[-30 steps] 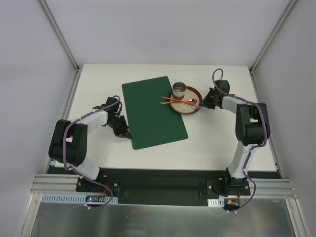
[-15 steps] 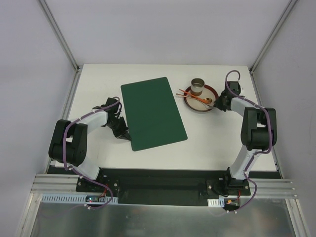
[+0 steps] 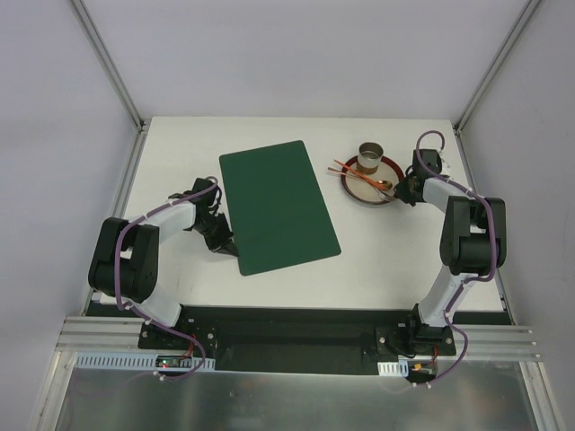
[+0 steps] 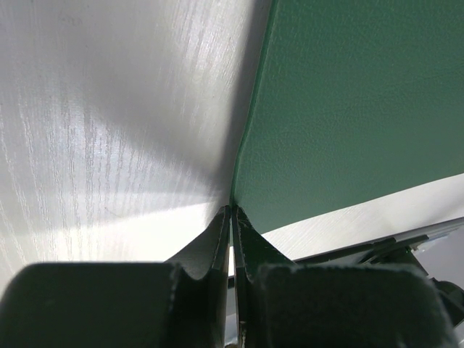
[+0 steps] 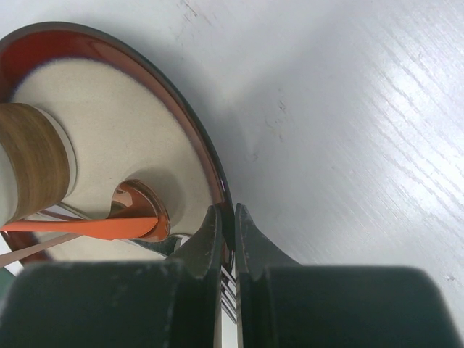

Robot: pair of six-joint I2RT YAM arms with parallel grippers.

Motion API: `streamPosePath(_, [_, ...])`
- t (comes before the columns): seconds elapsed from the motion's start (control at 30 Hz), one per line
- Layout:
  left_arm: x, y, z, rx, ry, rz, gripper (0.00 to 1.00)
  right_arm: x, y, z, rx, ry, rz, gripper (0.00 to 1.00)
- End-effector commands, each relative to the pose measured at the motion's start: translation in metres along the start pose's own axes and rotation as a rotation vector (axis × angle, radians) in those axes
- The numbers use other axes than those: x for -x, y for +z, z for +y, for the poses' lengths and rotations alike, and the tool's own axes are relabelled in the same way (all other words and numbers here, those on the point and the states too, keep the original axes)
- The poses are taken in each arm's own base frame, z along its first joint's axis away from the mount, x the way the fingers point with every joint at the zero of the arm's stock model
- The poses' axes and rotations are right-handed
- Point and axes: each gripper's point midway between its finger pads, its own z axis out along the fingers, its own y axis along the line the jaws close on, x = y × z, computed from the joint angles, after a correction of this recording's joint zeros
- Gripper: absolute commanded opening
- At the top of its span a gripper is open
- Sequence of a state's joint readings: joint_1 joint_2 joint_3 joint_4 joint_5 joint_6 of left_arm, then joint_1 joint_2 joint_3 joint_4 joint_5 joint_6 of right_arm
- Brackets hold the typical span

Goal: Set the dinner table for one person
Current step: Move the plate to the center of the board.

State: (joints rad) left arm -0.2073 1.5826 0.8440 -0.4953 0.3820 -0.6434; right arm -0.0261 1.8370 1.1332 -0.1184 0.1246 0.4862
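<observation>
On the white dinner table [image 3: 171, 148] lies a dark green placemat [image 3: 278, 206] [image 4: 348, 109]. My left gripper [image 3: 226, 244] [image 4: 232, 212] is shut on the mat's near left corner, with its edge between the jaws. To the right of the mat sits a red-rimmed plate [image 3: 348, 188] [image 5: 109, 51] carrying a brown-banded cup [image 3: 370, 157] [image 5: 32, 167], an orange-handled spoon [image 3: 359, 176] [image 5: 134, 210] and a fork [image 5: 228, 279]. The right gripper [image 3: 402, 191] [image 5: 227, 217] is shut on the plate's right rim.
Aluminium frame posts [image 3: 108, 63] rise at the far corners of the table, with grey walls behind. The black base rail [image 3: 287, 328] runs along the near edge between the two arm bases.
The right gripper has dragged the plate, with cup and cutlery on it, to the right and off the placemat's edge. The left arm and the mat have barely moved.
</observation>
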Motion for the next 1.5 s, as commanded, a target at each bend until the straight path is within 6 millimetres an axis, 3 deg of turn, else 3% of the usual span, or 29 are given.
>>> streamPosePath(0.0, [-0.002,-0.007,0.009,0.026,-0.006,-0.011,0.0,0.007,-0.01,-0.029,-0.143,0.0,-0.023,0.01])
streamPosePath(0.33, [-0.001,-0.01,0.008,0.017,-0.004,-0.022,0.0,0.007,-0.008,-0.039,-0.228,0.021,0.006,0.01])
streamPosePath(0.5, [-0.001,-0.012,0.009,0.017,-0.003,-0.026,0.0,0.006,-0.007,-0.043,-0.259,0.034,0.023,0.13])
streamPosePath(0.8, [0.0,-0.015,0.008,0.015,-0.001,-0.034,0.0,0.004,-0.004,-0.052,-0.298,0.064,0.063,0.11])
streamPosePath(0.93, [0.0,-0.016,0.009,0.019,0.0,-0.035,0.0,0.004,-0.005,-0.055,-0.319,0.072,0.067,0.29])
streamPosePath(0.97, [0.0,-0.016,0.008,0.016,0.001,-0.033,0.0,0.005,-0.006,-0.056,-0.323,0.076,0.061,0.4])
streamPosePath(1.03, [0.0,-0.016,0.009,0.017,0.002,-0.032,0.0,0.004,-0.008,-0.059,-0.332,0.075,0.06,0.52])
streamPosePath(1.3, [-0.003,-0.013,0.011,0.021,0.001,-0.019,0.0,0.013,-0.023,-0.062,-0.323,0.068,0.001,0.55])
streamPosePath(1.47, [-0.004,-0.014,0.01,0.018,-0.001,-0.02,0.0,0.023,-0.045,-0.052,-0.285,0.044,-0.058,0.54])
